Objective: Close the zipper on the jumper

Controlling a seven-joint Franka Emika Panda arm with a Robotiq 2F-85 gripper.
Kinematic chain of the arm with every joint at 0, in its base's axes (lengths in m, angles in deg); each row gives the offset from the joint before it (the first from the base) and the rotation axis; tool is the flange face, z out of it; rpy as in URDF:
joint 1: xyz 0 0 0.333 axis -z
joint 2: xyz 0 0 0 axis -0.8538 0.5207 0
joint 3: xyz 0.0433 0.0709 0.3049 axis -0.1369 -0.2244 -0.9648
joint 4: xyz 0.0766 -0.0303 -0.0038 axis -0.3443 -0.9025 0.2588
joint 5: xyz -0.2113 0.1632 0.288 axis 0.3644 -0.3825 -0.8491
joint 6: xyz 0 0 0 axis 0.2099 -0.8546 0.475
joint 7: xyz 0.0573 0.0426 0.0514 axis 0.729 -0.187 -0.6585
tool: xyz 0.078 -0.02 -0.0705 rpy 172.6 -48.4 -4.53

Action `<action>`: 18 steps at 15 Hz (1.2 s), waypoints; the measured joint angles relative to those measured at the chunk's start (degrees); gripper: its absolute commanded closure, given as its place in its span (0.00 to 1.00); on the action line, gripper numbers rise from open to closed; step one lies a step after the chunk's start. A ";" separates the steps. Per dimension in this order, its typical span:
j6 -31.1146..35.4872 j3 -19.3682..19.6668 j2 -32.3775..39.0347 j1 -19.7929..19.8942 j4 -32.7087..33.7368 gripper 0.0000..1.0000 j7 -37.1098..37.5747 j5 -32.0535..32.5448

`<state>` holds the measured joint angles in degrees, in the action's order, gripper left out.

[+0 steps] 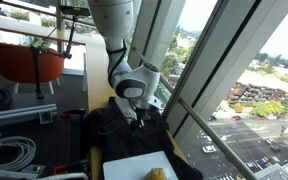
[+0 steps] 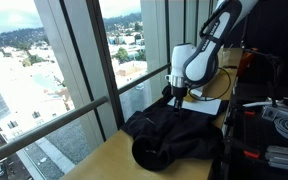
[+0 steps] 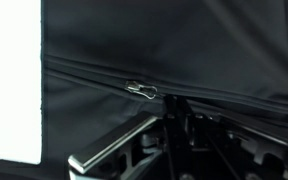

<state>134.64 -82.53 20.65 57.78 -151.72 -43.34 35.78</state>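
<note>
A black jumper (image 1: 124, 125) lies crumpled on the table by the window and shows in both exterior views (image 2: 174, 135). My gripper (image 1: 139, 118) points down onto its zipper. In the wrist view the black fabric (image 3: 184, 40) fills most of the frame. The zipper line runs across it from left to right. The small metal zipper pull (image 3: 142, 90) sits right at my fingertips (image 3: 171, 105). The fingers look closed together on it, though the contact is dark and hard to make out.
A white sheet (image 1: 134, 165) with a yellow object (image 1: 159, 174) lies in front of the jumper. An orange chair (image 1: 29, 60) and coiled cables (image 1: 4, 145) stand to one side. The window frame rail (image 2: 84, 110) runs close along the wooden table edge (image 2: 104, 160).
</note>
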 measured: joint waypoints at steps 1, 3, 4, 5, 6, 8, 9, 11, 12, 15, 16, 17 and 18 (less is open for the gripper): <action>-0.16 -0.34 0.69 0.00 0.61 0.98 0.00 0.00; -0.36 -1.01 2.08 -0.02 1.86 0.98 0.00 0.00; -0.47 -1.30 2.70 -0.03 2.46 0.98 0.00 0.00; -0.67 -1.56 3.23 -0.03 3.09 0.98 0.00 0.00; -1.04 -1.80 3.69 -0.03 3.72 0.98 0.00 0.00; -1.87 -2.15 4.24 -0.03 4.71 0.98 0.00 -0.01; -2.20 -2.30 4.42 -0.03 5.03 0.98 0.00 -0.01; -2.52 -2.63 4.70 -0.06 5.47 0.98 0.00 -0.01; -2.59 -2.77 4.83 -0.16 5.65 0.98 0.00 -0.01; -3.19 -2.89 5.60 -1.16 6.72 0.98 0.00 -0.01; -3.53 -2.90 5.99 -1.63 7.19 0.98 0.00 -0.01; -3.70 -2.92 6.45 -2.13 7.68 0.98 0.00 -0.01; -3.85 -2.92 6.90 -2.59 8.14 0.98 0.01 -0.01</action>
<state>130.79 -85.45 27.55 55.19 -143.57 -43.33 35.77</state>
